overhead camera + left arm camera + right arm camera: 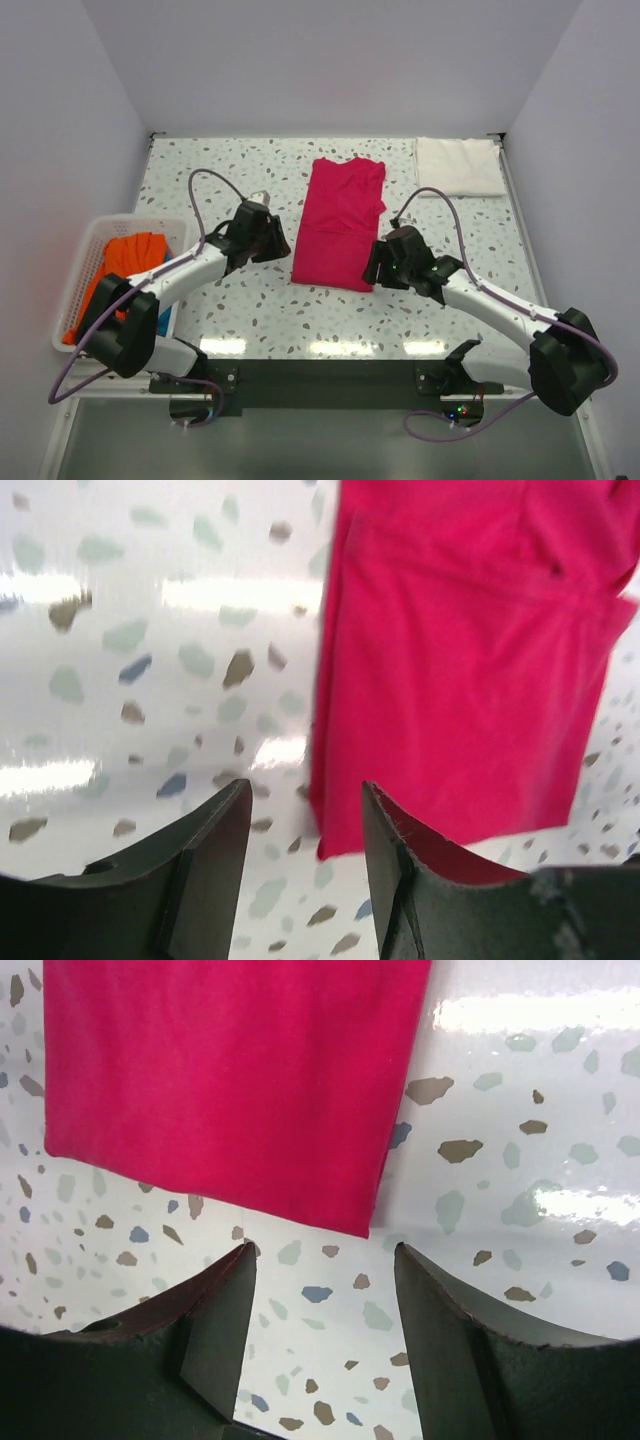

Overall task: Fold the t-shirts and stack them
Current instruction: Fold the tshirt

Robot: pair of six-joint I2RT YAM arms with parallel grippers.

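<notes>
A magenta-pink t-shirt lies folded into a long strip at the middle of the speckled table. My left gripper stands open just left of its near left corner. In the left wrist view that corner of the pink shirt lies just ahead of the open left gripper, with nothing held. My right gripper is open at the near right corner. The right wrist view shows the shirt lying flat beyond the empty right gripper. A white t-shirt lies folded at the back right.
A white slotted basket stands at the left table edge, holding an orange t-shirt and a bit of blue cloth. White walls close in the table on three sides. Both arms' cables loop above the surface.
</notes>
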